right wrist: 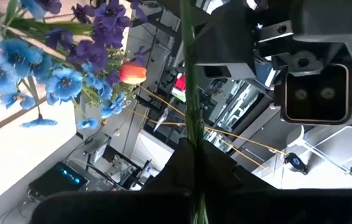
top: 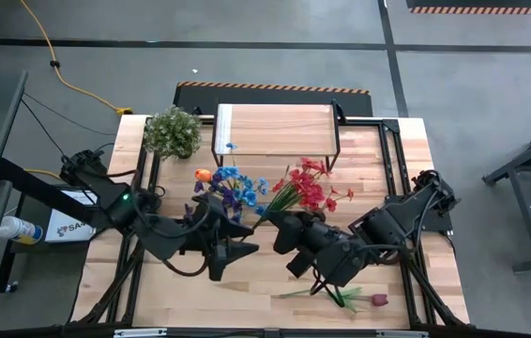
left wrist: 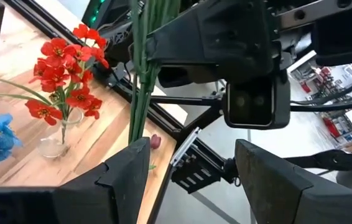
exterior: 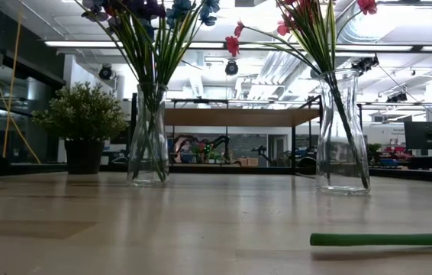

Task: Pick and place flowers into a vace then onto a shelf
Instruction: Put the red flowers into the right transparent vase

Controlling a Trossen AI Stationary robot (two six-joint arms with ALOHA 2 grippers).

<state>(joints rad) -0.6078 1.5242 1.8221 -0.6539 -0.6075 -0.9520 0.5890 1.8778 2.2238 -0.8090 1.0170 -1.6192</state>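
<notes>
Flower stem (right wrist: 191, 93) sits pinched in the right gripper (right wrist: 196, 163); left gripper (left wrist: 191, 163) gapes empty.

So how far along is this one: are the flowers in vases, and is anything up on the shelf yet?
Done: blue and purple flowers stand in one glass vase, red flowers in a second vase. In hand: the right pincer is shut on a green stem; the left pincer is open nearby. Left: a loose flower lies on the table, and the shelf holds no vase.
</notes>
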